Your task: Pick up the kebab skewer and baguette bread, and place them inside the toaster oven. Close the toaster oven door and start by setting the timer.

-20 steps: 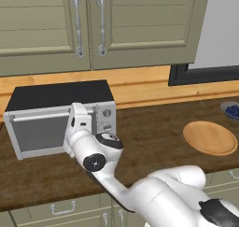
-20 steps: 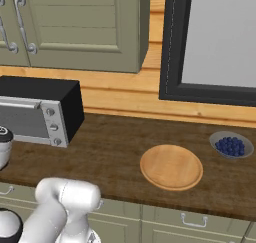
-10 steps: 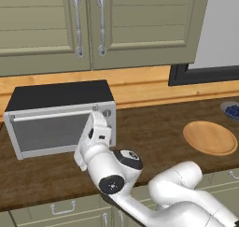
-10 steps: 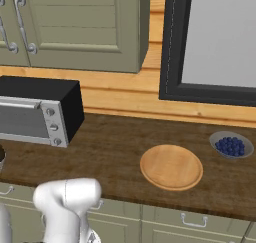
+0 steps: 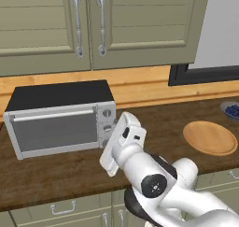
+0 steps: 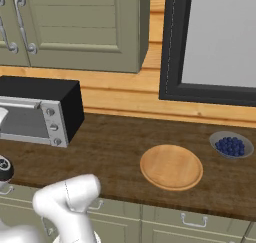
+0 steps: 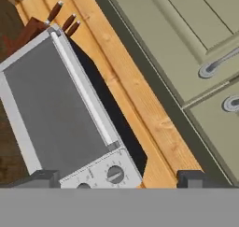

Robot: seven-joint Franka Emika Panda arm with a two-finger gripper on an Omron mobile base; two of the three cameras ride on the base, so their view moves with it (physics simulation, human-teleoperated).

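**One step left: the timer knob**

Both foods are out of sight on the tabletop (image 6: 115, 152), and the round wooden plate (image 6: 171, 167), well to the right of the toaster oven (image 5: 60, 116), lies bare; my reading is that the kebab skewer and baguette bread already sit inside the oven, though the grey window does not let me confirm it. The toaster oven door (image 5: 57, 130) stands upright and flush with the front, its bar handle (image 5: 53, 115) along the top edge, so closing looks done. What remains, by that judgement, is turning the timer.

The claw (image 7: 116, 177) hovers just in front of the oven's right end, its two dark tips spread wide with nothing between them. In the hand view the knob column (image 7: 115, 174) lies between those tips, near but apart. A bowl of blueberries (image 6: 231, 145) sits beyond the plate, farthest from the oven. Knife handles (image 7: 65, 18) poke up past the oven's far end.
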